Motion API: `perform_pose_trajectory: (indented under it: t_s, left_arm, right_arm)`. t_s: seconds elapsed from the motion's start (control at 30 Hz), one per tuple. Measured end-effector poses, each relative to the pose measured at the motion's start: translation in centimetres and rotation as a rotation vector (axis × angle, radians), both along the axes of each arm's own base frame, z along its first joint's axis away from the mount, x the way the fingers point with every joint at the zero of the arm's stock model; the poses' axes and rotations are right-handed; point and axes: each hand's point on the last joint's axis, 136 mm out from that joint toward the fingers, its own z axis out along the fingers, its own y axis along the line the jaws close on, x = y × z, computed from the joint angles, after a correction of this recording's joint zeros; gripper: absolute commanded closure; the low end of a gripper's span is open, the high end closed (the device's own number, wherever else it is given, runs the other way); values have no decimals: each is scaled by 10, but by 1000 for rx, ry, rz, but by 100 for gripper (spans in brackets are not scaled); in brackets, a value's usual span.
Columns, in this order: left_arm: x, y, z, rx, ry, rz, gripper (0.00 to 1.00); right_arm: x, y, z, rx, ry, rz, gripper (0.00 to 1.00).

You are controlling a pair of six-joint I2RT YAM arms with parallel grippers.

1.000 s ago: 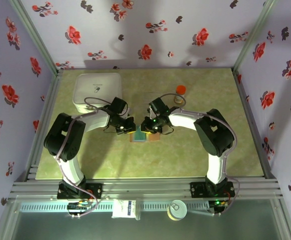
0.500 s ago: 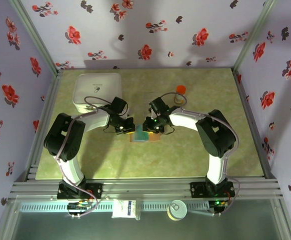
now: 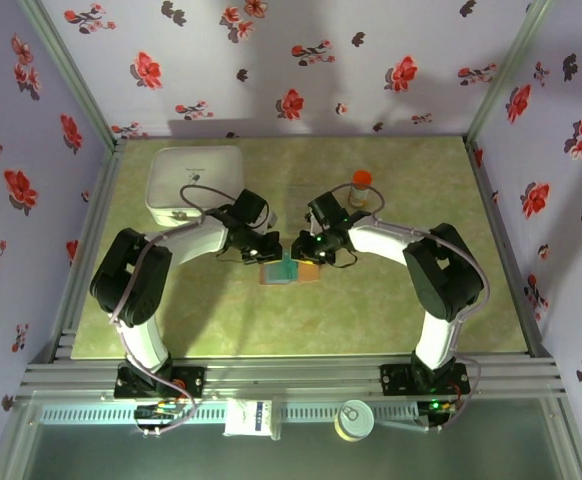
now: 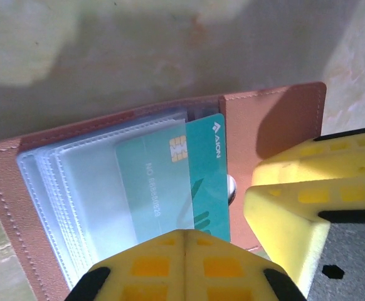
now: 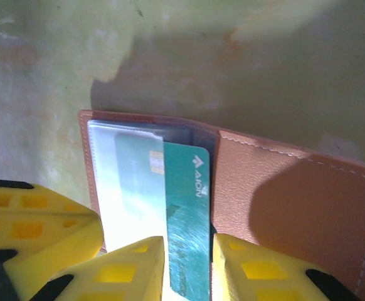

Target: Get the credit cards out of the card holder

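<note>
Top view: open tan-brown leather-like card holder flat on pale green table, mid-table, well apart from big white square container & small orange-capped bottle at the back. Left gripper & right gripper both over it, tips nearly meeting.

L wrist: pads pressed together at near edge of clear plastic sleeves; can't tell if anything's pinched. Teal credit card sticking partway out of a sleeve, twd the spine.

R wrist: fingers slightly spread, bare strip of card lying in the gap; contact w/ it unclear.
</note>
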Motion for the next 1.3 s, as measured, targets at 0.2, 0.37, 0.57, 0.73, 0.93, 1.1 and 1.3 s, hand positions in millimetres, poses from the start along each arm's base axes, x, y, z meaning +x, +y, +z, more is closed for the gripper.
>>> perform_pose_trajectory:
  t_s: [0.2,0.37,0.57,0.73,0.93,1.1,1.3]
  left_arm:
    - [0,8,-13,51,17,14,100]
    - [-3,10,-25,71,46,15,100]
    - [-2,13,-24,93,44,15,100]
    - [1,18,-25,108,44,19,100]
    - [2,19,-25,109,44,21,100]
    - [2,19,-25,108,44,21,100]
    - [2,19,-25,107,44,23,100]
  right_arm:
    - [3,3,-6,34,17,2,72]
    - [0,5,-20,38,55,9,75]
    - [2,13,-17,83,59,9,82]
    - [5,18,-14,111,54,0,85]
    - [5,18,-14,130,48,-6,90]
    - [5,12,-3,134,18,-17,93]
    - [9,-4,16,95,-42,-34,95]
